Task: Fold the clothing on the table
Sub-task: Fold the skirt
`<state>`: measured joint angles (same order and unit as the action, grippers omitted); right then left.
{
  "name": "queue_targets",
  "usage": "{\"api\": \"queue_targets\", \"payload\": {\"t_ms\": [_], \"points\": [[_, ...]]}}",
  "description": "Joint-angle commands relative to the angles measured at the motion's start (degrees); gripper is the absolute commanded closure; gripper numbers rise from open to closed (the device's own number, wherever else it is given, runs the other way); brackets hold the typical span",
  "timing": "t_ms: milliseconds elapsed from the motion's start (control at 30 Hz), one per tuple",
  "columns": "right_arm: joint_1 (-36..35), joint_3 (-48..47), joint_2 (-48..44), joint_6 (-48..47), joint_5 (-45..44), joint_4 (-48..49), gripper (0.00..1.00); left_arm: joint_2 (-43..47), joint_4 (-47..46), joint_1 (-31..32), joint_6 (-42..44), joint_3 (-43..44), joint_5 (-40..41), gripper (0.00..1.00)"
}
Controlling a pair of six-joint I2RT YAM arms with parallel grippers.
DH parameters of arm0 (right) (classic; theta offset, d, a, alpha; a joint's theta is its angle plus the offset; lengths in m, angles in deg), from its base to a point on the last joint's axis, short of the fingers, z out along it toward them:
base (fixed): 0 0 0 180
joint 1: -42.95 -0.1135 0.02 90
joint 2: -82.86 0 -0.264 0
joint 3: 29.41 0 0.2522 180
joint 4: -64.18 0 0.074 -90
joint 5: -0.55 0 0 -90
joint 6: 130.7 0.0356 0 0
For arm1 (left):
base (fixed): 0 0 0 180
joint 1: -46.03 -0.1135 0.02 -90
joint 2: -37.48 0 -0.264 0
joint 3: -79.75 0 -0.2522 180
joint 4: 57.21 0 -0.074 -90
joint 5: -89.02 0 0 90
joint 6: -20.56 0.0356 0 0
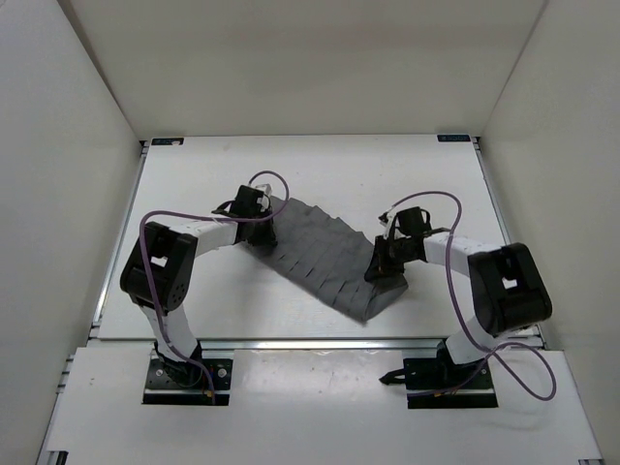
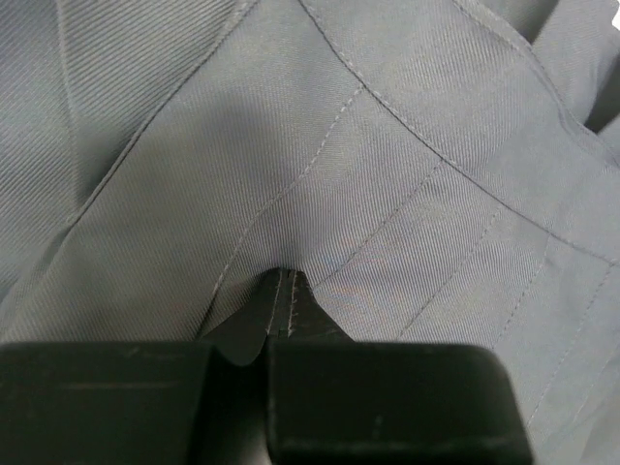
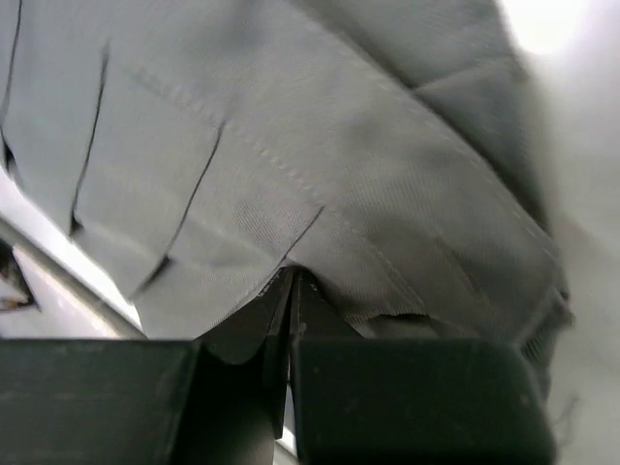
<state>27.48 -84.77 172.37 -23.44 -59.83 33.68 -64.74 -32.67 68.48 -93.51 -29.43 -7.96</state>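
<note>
Because the left tool (image 1: pixel 260 215) and right tool (image 1: pixel 380 266) are each clamped on only a thin pinch of the skirt (image 1: pixel 325 257), lying diagonally across the counter (image 1: pixel 223 300), uneven lifting could pull the fabric free or bunch it.

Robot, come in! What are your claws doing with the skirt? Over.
Left gripper shut, pinching the skirt at its far-left end. Right gripper shut on its right edge. Skirt spread slantwise on the table. Nothing blocking seen.

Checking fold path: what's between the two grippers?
Only the skirt, spanning from left gripper to right gripper, both shut on it; top view shows it.
</note>
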Motion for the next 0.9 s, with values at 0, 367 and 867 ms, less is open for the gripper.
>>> {"api": "queue_targets", "payload": {"t_ms": [0, 367, 867], "points": [[4.55, -5.75, 5.12, -5.82, -4.32, -2.16, 1.00, -0.71, 1.96, 0.39, -1.68, 1.30, -1.28, 1.00], [10.36, -31.24, 23.77, -12.16, -3.27, -9.97, 1.00, -0.54, 5.12, 2.41, -3.79, 1.48, -3.39, 1.00], [11.86, -27.05, 4.46, -9.43, -1.75, -12.27, 0.20, 5.97, 8.28, -1.80, 3.32, 10.00, -1.38, 0.52]]}}
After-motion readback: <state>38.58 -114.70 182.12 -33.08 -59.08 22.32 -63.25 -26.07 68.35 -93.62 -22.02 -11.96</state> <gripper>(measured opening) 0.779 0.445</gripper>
